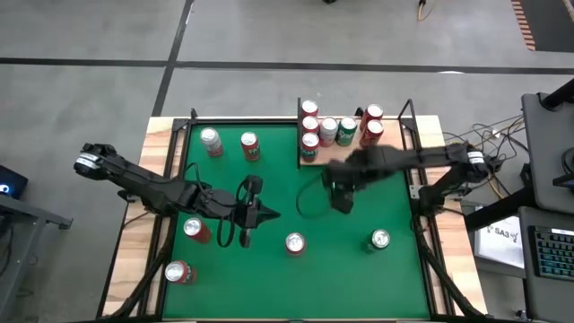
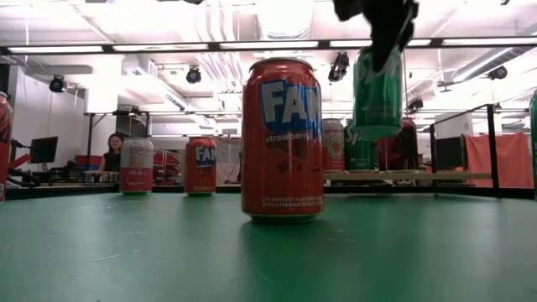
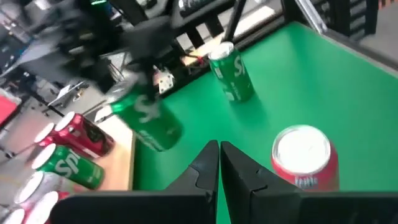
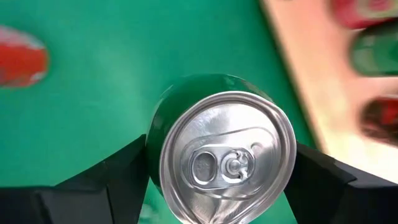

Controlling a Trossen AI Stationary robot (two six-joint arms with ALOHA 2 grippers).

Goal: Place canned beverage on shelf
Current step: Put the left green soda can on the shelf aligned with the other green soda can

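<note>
Above open felt near shelf edge: right gripper clamps green can; left gripper closed.

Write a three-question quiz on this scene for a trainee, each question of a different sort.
1. True or false: the right gripper holds a green can lifted off the green table.
2. Where are the left gripper's fingers? A) shut with nothing in them B) clamped on a red can C) spread wide.
3. Fill in: cans already stand on the wooden ____ at the table's far side.

Key: 1 true. 2 A. 3 shelf.
</note>
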